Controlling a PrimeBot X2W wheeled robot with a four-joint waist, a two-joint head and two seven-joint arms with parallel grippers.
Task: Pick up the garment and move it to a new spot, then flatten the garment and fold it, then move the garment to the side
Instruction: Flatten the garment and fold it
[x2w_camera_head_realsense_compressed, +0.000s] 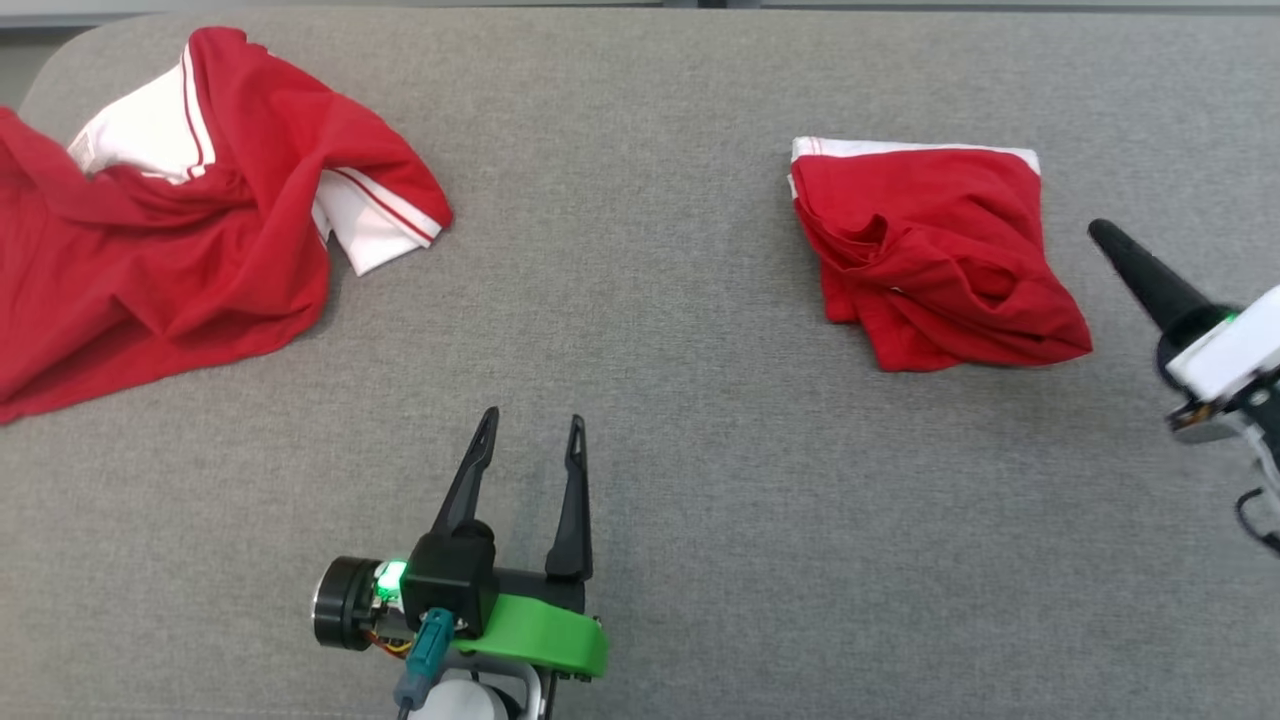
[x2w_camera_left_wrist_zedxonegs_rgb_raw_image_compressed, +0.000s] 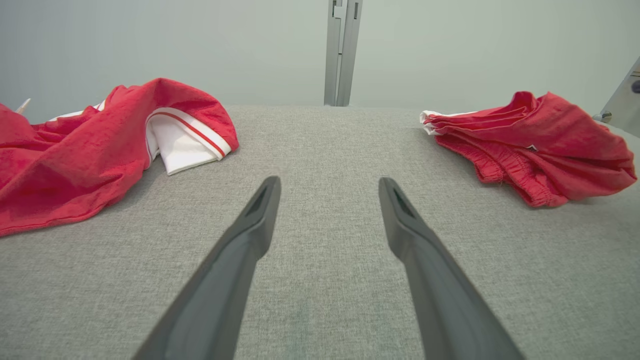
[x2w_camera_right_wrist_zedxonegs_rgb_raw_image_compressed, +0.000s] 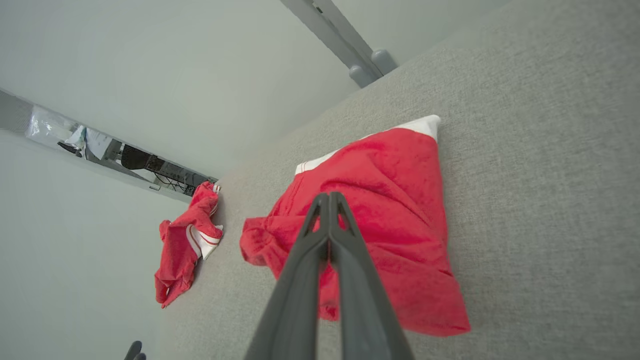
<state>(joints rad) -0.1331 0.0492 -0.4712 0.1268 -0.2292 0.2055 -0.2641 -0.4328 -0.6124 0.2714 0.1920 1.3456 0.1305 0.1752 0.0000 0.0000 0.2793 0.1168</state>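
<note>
So there are two red garments on the grey worktop (x2w_camera_head_realsense_compressed: 640, 300) right now. The crumpled red garment (x2w_camera_head_realsense_compressed: 170, 260) is bunched up at the far left, with white panels and red stripes poking out of the folds, and part of it runs off the left edge of the head view. The folded red garment (x2w_camera_head_realsense_compressed: 930, 260) sits well apart from it on the right side as a rough, rumpled square with a white band along its far edge.

The left pincer (x2w_camera_head_realsense_compressed: 533, 418) is near the front edge, about the middle, with its fingers spread wide and nothing between them, just bare fabric. It's well clear of both garments.

The right pincer (x2w_camera_head_realsense_compressed: 1105, 235) comes in from the right with its fingers pressed tight together and nothing in them. The tip is just beside the folded garment's right edge, with a strip of grey showing between them. From its own wrist view, the right pincer (x2w_camera_right_wrist_zedxonegs_rgb_raw_image_compressed: 328, 196) points straight over that folded garment (x2w_camera_right_wrist_zedxonegs_rgb_raw_image_compressed: 400, 200).
</note>
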